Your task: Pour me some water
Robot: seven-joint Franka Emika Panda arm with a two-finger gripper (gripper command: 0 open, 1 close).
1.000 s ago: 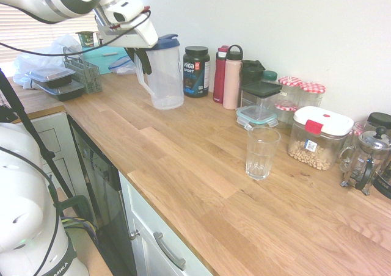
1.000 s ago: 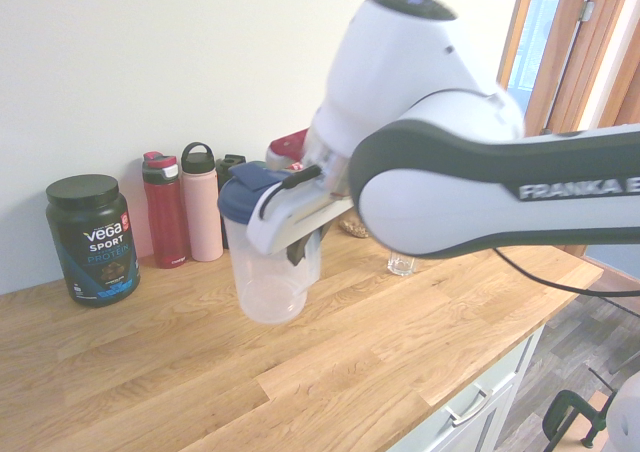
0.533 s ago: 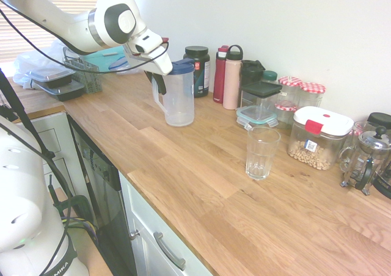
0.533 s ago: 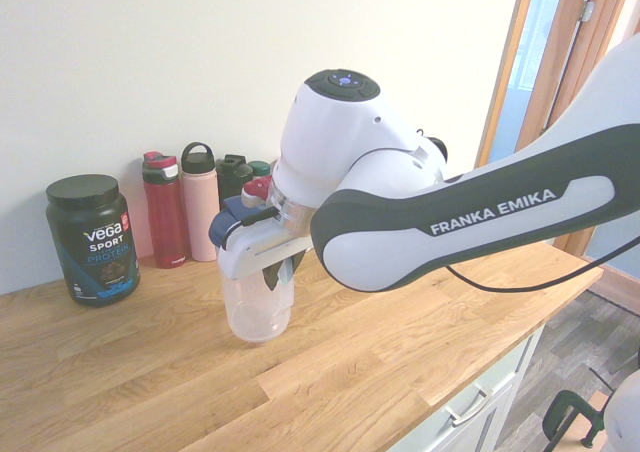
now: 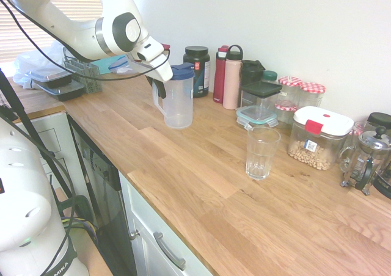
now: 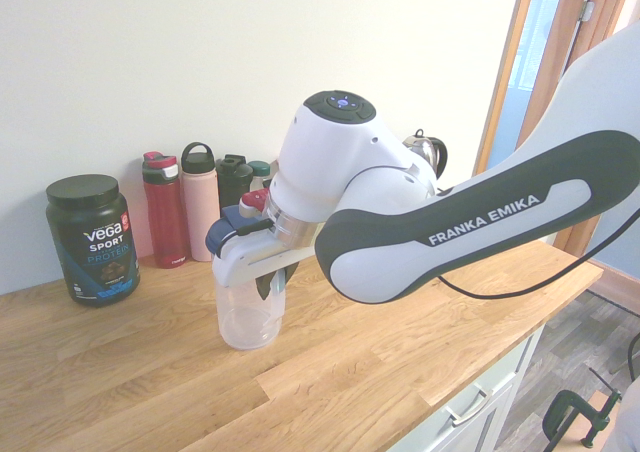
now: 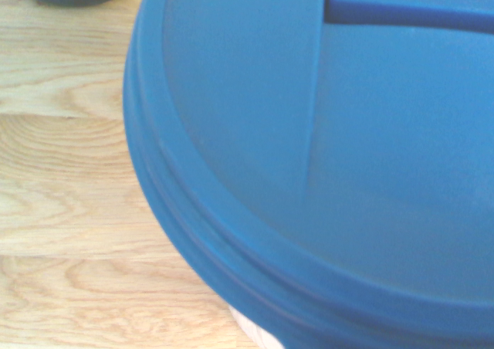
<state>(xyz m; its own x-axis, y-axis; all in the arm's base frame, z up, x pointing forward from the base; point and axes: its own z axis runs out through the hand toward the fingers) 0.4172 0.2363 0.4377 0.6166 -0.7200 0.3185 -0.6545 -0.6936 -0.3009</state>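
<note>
- The gripper (image 5: pixel 160 89) is closed around the handle of the tall translucent plastic pitcher with a blue lid (image 5: pixel 178 102); the pitcher is upright, on the left part of the wooden table (image 5: pixel 183 178) in the first exterior view. I cannot tell whether its base touches the wood or is just above it.
- The grip is high on the handle, near the lid, so the pitcher could swing or slip between the fingers when it is tilted, more so if it is heavy.
- The clear ribbed drinking glass (image 5: pixel 263 154) stands upright, well apart from the pitcher. If the pitcher travels too low, its base may knock the glass over.
- If the spout is not turned to the glass, or the tilt is too quick, water could spill on the table.
- The lid covers the pitcher; if its opening is closed, the water may not come out, or may come suddenly.
- Through the cloudy wall of the pitcher I cannot make out a water level. The glass looks empty, so the pouring seems still to be done.
- The clear container with a white lid and red clip (image 5: pixel 321 138) holds pale nuts or beans, and stands near the glass.
</note>
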